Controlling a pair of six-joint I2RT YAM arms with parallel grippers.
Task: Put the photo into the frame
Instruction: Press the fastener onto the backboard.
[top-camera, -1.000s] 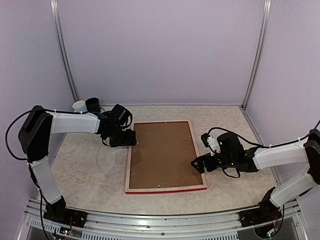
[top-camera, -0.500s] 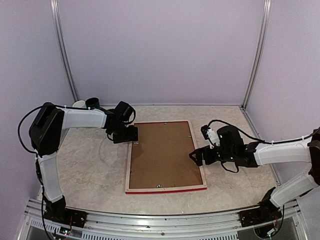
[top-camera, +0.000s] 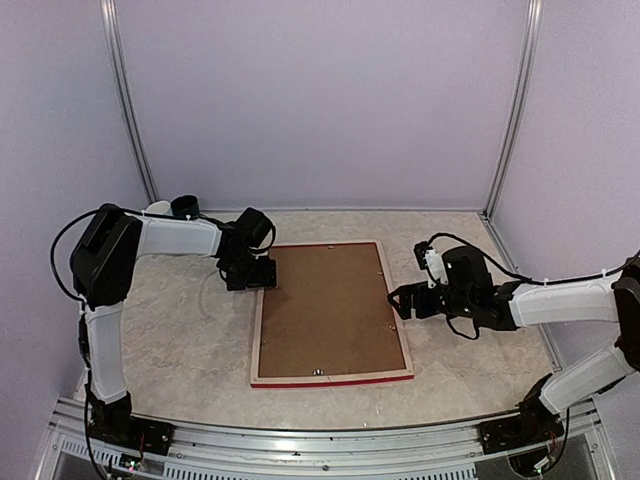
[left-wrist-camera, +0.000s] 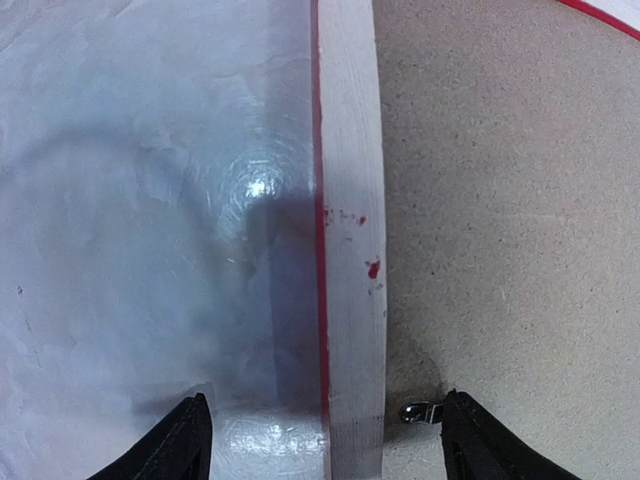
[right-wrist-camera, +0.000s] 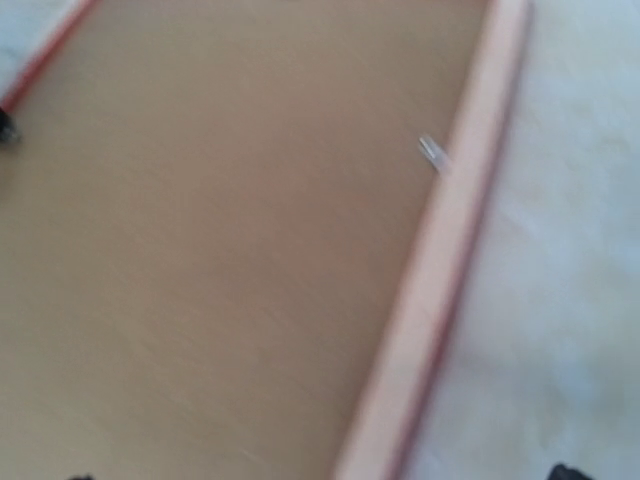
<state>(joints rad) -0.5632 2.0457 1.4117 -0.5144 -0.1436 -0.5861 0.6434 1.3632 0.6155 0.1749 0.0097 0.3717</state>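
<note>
Nearest you, the frame (top-camera: 331, 379) lies flat and face down on the surface (top-camera: 180, 340), its red edge showing along the near rail; the brown backing board (top-camera: 330, 305) fills its opening, pale wood rails all round it.

On your right, the right tool (top-camera: 400, 300) hangs just beside the middle of the frame's right rail, pointing in toward the board; its jaws stand wide and hold nothing; its wrist view is blurred, but you can make out the pale rail (right-wrist-camera: 450, 250) running up the picture, the board (right-wrist-camera: 230, 230) to one side, and a small metal clip (right-wrist-camera: 432, 152) at the rail's inner edge.

Farther back on your left, the left tool (top-camera: 262, 274) sits at the frame's far-left corner; its jaws are wide and empty, straddling the left rail (left-wrist-camera: 352, 200); one of the fingers (left-wrist-camera: 185, 445) is over the bare surface, the other over the board, neither pressing the wood; a metal clip (left-wrist-camera: 418, 410) shows just inside the rail.

Farthest off, at the back-left wall, a dark cup (top-camera: 185, 207) stands beside a white cup (top-camera: 158, 210).
</note>
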